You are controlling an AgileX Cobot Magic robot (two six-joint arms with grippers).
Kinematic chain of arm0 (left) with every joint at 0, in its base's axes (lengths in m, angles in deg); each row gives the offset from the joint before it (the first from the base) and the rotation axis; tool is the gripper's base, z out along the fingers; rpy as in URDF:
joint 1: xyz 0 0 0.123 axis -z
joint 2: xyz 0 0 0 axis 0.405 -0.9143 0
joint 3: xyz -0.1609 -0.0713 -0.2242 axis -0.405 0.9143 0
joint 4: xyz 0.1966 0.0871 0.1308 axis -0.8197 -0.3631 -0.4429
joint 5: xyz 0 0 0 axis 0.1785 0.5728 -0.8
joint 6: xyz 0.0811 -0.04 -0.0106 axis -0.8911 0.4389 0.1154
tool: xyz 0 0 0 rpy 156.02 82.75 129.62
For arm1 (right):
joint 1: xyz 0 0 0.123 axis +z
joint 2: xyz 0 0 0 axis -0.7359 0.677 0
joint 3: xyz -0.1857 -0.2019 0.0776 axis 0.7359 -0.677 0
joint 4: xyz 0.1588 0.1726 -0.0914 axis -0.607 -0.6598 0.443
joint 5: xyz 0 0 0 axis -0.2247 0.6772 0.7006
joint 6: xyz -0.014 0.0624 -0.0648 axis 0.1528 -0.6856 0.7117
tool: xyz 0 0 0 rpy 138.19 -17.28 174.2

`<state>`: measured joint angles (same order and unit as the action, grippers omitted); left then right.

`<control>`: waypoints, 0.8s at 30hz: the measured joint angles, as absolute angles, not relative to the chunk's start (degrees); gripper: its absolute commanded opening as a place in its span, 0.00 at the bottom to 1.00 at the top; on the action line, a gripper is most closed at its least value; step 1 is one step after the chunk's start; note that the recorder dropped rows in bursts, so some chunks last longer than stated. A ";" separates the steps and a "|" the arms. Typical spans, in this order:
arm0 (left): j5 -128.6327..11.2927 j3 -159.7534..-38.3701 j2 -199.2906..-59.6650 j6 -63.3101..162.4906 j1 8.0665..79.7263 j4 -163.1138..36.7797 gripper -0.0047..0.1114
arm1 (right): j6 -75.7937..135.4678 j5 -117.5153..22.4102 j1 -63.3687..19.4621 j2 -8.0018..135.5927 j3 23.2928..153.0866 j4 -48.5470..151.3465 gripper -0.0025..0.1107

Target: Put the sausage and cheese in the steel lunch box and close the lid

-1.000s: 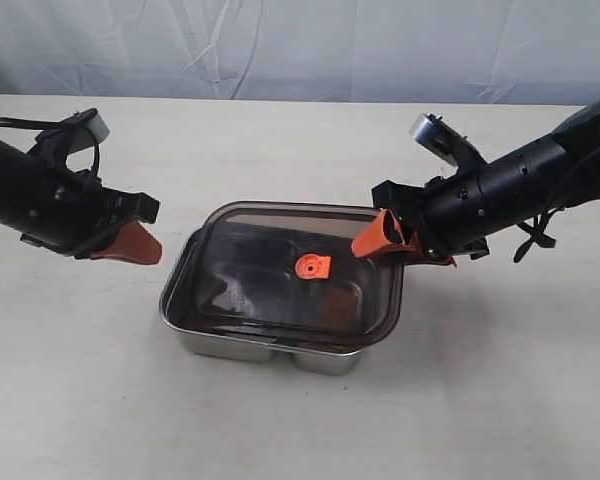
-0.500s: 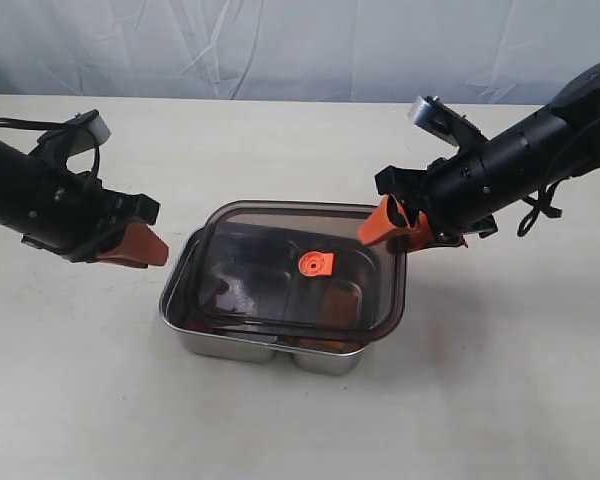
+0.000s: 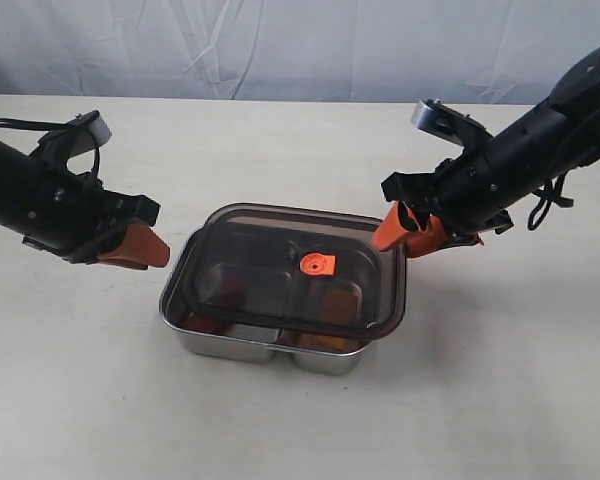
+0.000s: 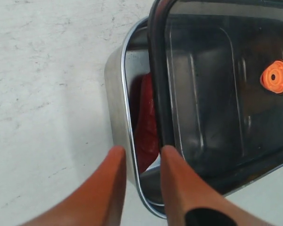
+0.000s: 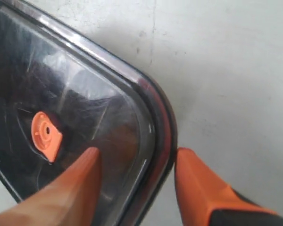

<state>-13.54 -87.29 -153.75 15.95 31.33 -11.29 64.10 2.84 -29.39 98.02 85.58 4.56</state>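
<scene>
The steel lunch box [image 3: 232, 345] stands mid-table with the dark smoky lid [image 3: 265, 275] lying on it, shifted a little toward the far right, orange valve [image 3: 315, 264] up. In the left wrist view the dark-red sausage [image 4: 144, 117] shows inside the box [image 4: 115, 89], through the gap beside the lid [image 4: 217, 94]. The cheese is not clearly visible under the lid. My left gripper [image 3: 143, 246] [image 4: 142, 153] hovers open just off the box's left end. Open too, my right gripper [image 3: 396, 228] [image 5: 137, 155] has its fingers astride the lid's far right corner [image 5: 155, 117], not clamped on it.
A pale tabletop [image 3: 500, 380] surrounds the box. A light cloth backdrop [image 3: 300, 40] hangs behind the table's far edge. Both black arms reach in from the sides, left arm [image 3: 30, 195] and right arm [image 3: 540, 140].
The lid, tilted up in the right gripper a second ago, has dropped flat onto the box. The right gripper opened and drew back to the right. The left arm stayed still.
</scene>
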 measured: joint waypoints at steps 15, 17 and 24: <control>-14.99 -87.29 -153.75 15.95 31.33 -11.49 0.27 | 61.83 2.17 -29.76 98.02 86.13 5.89 0.32; -15.69 -87.29 -153.75 15.95 31.33 -12.10 0.27 | 59.90 1.11 -30.27 97.78 86.13 8.13 0.15; -20.29 -87.29 -153.75 15.95 31.33 -12.63 0.04 | 49.72 -3.26 -31.67 97.41 86.16 20.68 0.02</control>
<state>-20.29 -87.29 -153.75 15.95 31.33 -12.63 49.72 -3.26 -31.67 97.41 86.16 20.68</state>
